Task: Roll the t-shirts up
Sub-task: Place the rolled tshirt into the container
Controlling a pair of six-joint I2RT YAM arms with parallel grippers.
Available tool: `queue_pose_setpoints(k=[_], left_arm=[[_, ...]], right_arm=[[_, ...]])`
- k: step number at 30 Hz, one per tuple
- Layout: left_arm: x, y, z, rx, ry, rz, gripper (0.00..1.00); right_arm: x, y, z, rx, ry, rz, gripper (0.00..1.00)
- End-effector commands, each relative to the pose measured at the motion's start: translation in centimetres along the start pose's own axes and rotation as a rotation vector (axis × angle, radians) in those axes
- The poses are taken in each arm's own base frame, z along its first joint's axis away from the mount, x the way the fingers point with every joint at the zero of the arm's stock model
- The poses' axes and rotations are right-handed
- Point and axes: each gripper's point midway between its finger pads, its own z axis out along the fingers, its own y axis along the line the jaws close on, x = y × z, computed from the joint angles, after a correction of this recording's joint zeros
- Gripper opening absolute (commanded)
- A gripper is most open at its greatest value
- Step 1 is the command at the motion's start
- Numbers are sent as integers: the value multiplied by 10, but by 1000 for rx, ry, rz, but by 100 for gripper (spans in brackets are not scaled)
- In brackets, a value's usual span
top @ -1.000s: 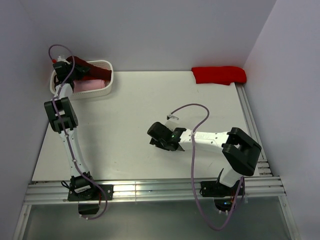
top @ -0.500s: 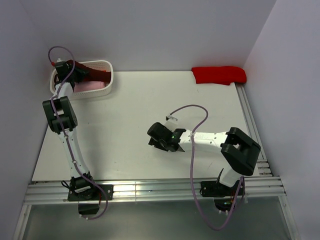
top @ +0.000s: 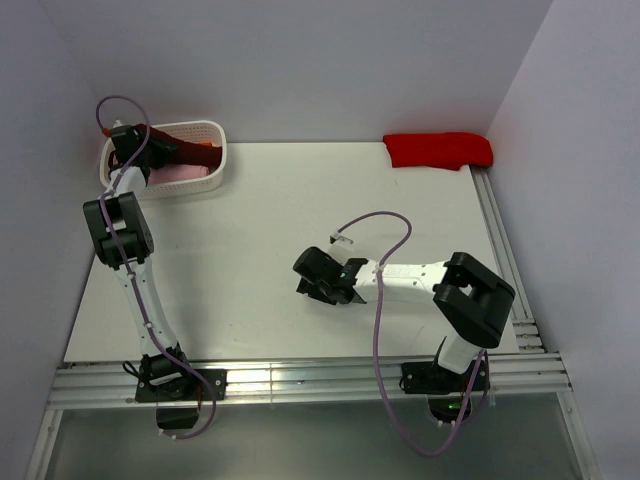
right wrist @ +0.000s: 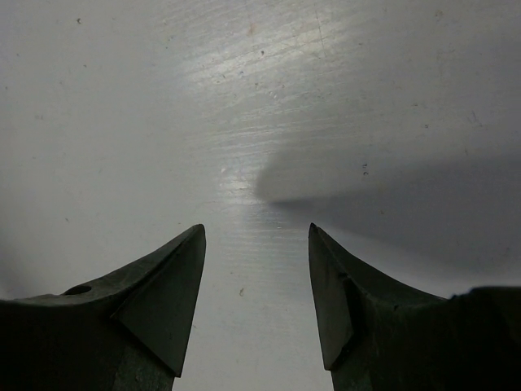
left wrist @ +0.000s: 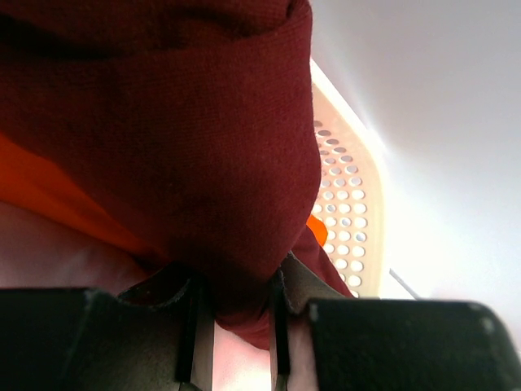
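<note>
My left claw (top: pixel 152 150) is clamped on a bunch of the maroon tee (top: pixel 186 148) over the white basket (top: pixel 221 143). The basket sits at the table's (top: pixel 250 220) far-left corner w/ walls close on two sides, so it's tight there. The rest of that tee drapes across the basket, w/ a pink tee (top: pixel 180 173) under it.

The wrist cam shows stuff closer up than the top view does: an orange tee (left wrist: pixel 49 195) tucked below the maroon cloth, and the basket's perforated wall (left wrist: pixel 342 220) just to the right.

My right claw (top: pixel 306 284) hangs mid-table w/ jaws spread and nothing btwn them. There's bare tabletop all round it. A red tee (top: pixel 437 150) lies at the far-right corner, right by the side rail (top: pixel 497 240).
</note>
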Motion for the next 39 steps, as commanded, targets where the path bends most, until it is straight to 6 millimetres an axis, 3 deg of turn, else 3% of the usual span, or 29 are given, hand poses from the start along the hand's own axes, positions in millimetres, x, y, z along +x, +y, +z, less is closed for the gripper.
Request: queue_pose_setpoints(k=[1,4,8,11,20,27,35,39], left_arm=[[-8,-1,-10,-48,5,-49,23],[-8,-1,-11,-58,3,-64,31],[-14,-12,-13,-31,2,-36,57],[-16,-20,-14,-18,19,-12,65],[-27,-56,-31,64,-15,122,72],[-37,-65,-44,55,-35,141,76],[-36,-92,-57,95,-26,235,81],[-34,-92,-57,94,-11,234,82]], right_arm=[[1,2,5,-12,7,3,61],[3,1,6,-14,13,3,61],[5,-2,6,-13,18,-3,61],[6,-1,7,-14,23,-7,61],[8,3,8,-30,35,-6,61],[10,6,10,-38,42,-11,61],[7,11,8,-53,36,-24,61],[6,17,9,-56,39,-37,61]])
